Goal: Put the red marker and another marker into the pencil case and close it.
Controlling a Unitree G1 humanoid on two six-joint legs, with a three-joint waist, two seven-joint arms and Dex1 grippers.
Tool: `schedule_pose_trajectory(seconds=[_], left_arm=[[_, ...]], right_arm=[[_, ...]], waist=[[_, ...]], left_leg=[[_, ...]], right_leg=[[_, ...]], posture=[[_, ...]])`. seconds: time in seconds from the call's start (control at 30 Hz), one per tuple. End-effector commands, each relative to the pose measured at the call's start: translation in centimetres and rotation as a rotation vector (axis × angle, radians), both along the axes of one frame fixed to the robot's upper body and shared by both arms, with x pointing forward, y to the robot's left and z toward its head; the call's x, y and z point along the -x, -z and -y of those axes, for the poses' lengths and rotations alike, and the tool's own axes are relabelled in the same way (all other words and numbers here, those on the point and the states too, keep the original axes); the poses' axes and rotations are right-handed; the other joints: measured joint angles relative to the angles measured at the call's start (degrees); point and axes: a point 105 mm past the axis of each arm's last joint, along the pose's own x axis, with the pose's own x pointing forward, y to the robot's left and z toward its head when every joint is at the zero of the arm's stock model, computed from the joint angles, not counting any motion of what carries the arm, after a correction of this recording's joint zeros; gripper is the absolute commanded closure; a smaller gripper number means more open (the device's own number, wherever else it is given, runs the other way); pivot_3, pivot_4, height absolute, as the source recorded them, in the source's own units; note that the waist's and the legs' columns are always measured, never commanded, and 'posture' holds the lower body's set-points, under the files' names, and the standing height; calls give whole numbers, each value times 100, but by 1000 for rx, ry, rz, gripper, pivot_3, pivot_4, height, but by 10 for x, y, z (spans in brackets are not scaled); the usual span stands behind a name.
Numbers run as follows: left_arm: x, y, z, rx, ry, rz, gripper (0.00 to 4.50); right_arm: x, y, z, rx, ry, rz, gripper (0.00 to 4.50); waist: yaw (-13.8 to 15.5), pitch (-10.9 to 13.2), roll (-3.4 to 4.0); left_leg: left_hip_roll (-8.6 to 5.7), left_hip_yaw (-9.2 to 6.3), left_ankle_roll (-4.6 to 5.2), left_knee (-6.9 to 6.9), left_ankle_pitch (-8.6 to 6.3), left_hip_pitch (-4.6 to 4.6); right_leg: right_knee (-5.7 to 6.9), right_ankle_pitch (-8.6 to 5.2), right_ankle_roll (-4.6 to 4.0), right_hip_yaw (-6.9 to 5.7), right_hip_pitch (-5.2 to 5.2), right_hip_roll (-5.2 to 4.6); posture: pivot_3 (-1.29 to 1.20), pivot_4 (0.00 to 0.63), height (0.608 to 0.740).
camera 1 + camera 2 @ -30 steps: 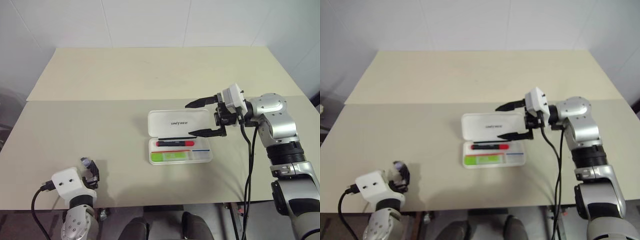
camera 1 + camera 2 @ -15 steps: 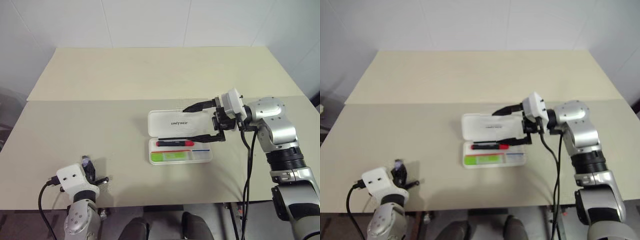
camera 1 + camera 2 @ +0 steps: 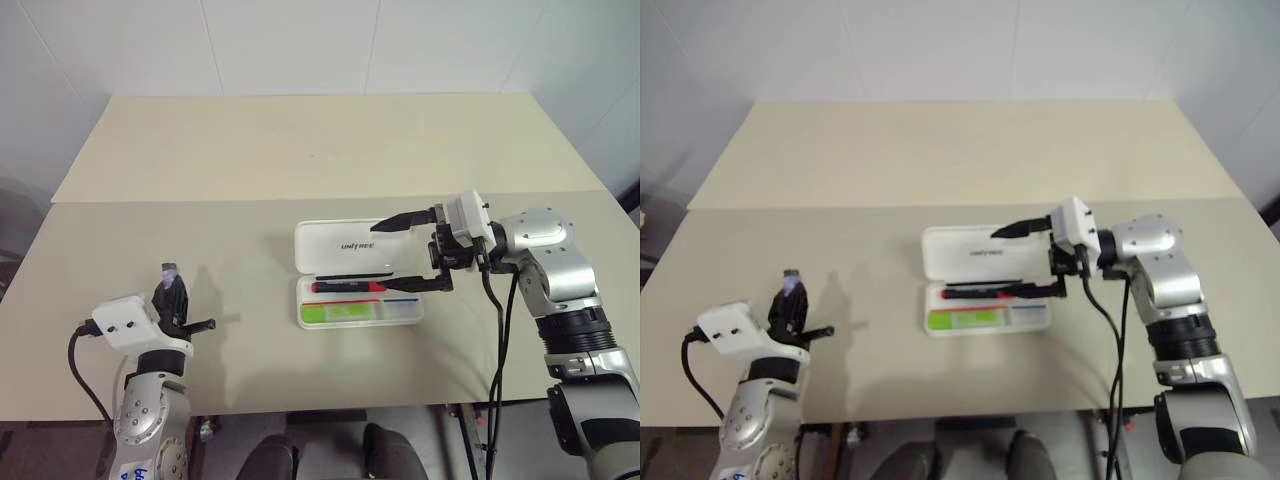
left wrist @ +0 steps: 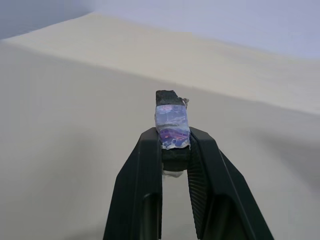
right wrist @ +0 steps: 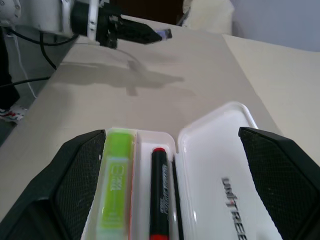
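Since the earlier frame the right gripper [image 3: 412,252] has shifted only a little nearer the robot, still over the right part of the pencil case [image 3: 358,272], one finger above the open lid and the other low along the tray, while the left gripper [image 3: 172,290] has lifted off the near-left part of the table [image 3: 200,160] and squeezed nearly shut. Both pens already lie in the tray — the red marker [image 3: 349,286] at its far side, against the hinge, and the lime-green highlighter [image 3: 342,313] just beside it in the near-left compartment — so the step in hand looks like the closing. Each pen lies flat with its long axis running left to right, parallel to the case's long side; in the right wrist view the marker [image 5: 159,192] and highlighter [image 5: 116,185] sit side by side, a thin wall between them. The lid is folded back flat on the table beyond the tray, lettering facing up. The right gripper is spread wide and grasps nothing; I cannot tell whether either finger touches the plastic. The left gripper's fingers [image 4: 145,190] pinch only a small dark taped pad, well apart from the case. The next move probably calls for catching the lid's far edge and swinging it over the hinge towards the robot, then pressing down until it latches — without nudging the tray across the table.
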Motion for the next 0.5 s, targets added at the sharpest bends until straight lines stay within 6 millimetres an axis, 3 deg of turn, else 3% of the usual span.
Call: schedule_pose_trajectory(seconds=[0.03,0.3,0.5], left_arm=[[5,-29,9,-27,154,132,4128],[6,-41,31,-252,639,148,4128],[-12,-47,49,-362,921,126,4128]], right_arm=[[-3,-9,14,-28,76,57,0],[-7,-8,42,-29,228,84,0],[2,-6,68,1,322,85,0]], waist=[[5,0,0],[-12,5,11],[19,6,13]], left_leg=[[1,0,0,-1,0,0],[1,4,1,1,-1,4],[2,1,1,4,-1,7]], right_leg=[[0,0,0,-1,0,0],[0,0,-1,-5,3,1],[5,8,-12,-10,6,4]], posture=[[0,150,740],[0,150,740],[0,150,740]])
